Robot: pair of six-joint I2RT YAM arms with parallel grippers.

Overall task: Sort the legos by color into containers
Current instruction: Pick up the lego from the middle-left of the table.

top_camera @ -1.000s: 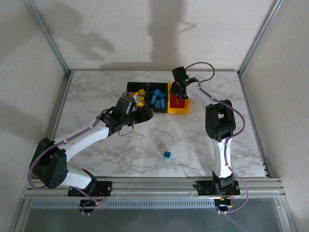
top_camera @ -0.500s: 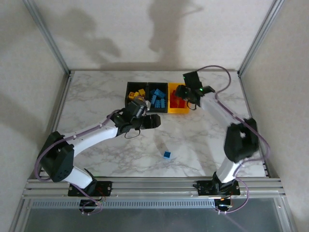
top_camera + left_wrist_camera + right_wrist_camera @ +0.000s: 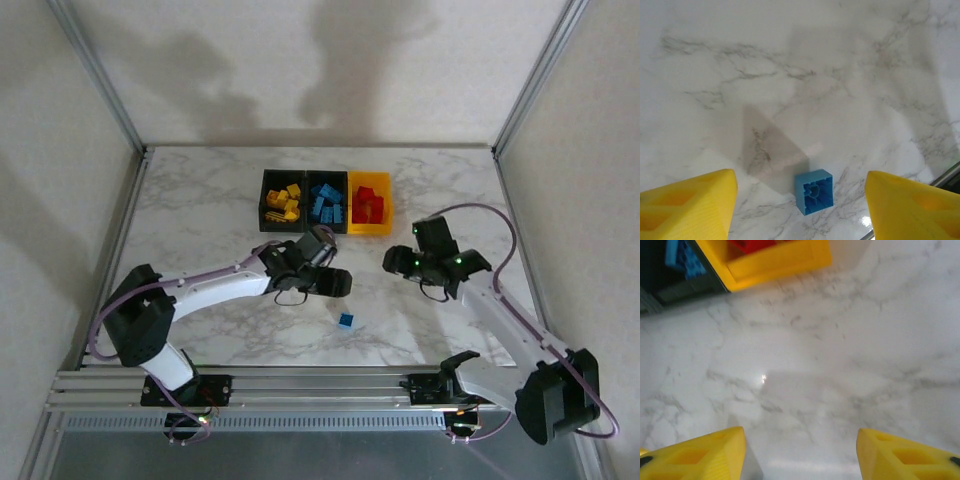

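Note:
One loose blue lego point(image 3: 346, 320) point(image 3: 813, 191) lies hollow side up on the marble table point(image 3: 200, 220). My left gripper point(image 3: 336, 283) point(image 3: 800, 210) hangs open just behind it, and the brick sits below the two yellow fingertips point(image 3: 695, 205). At the back stand the three joined containers: a black bin of yellow legos point(image 3: 283, 202), a black bin of blue legos point(image 3: 326, 203) and a yellow-orange bin of red legos point(image 3: 369, 204) point(image 3: 775, 260). My right gripper point(image 3: 396, 260) point(image 3: 801, 452) is open and empty over bare marble, in front of the yellow-orange bin.
The aluminium rail point(image 3: 320, 385) runs along the near edge, close in front of the loose brick; its metal edge point(image 3: 947, 175) shows at the lower right of the left wrist view. Frame posts point(image 3: 110, 95) stand at the back corners. Both arm bases sit on the rail.
My left gripper swung forward from the bins toward the loose blue lego. My right gripper pulled back from over the yellow-orange bin to the open table.

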